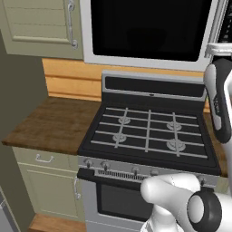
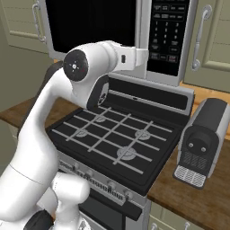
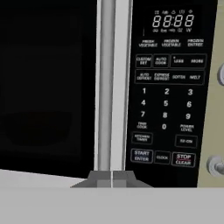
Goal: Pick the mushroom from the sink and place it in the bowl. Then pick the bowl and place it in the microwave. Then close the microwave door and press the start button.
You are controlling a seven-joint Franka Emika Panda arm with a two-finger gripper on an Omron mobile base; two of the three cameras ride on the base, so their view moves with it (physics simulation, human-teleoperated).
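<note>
- Hand (image 3: 112,178), clenched and empty, at bottom centre of the hand view.
- Microwave door (image 3: 48,83) closed, upper left; its bar handle (image 3: 105,87) directly above the fingertips.
- Start button (image 3: 141,155), lower right.

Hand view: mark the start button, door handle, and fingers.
start button (image 3: 141,155): hand view, centre of the START/ENTER key, bottom left of the keypad.
door handle (image 3: 105,87): hand view, mid-length of the vertical silver bar.
fingers (image 3: 105,178): hand view, left tip, pressed against its twin.
</note>
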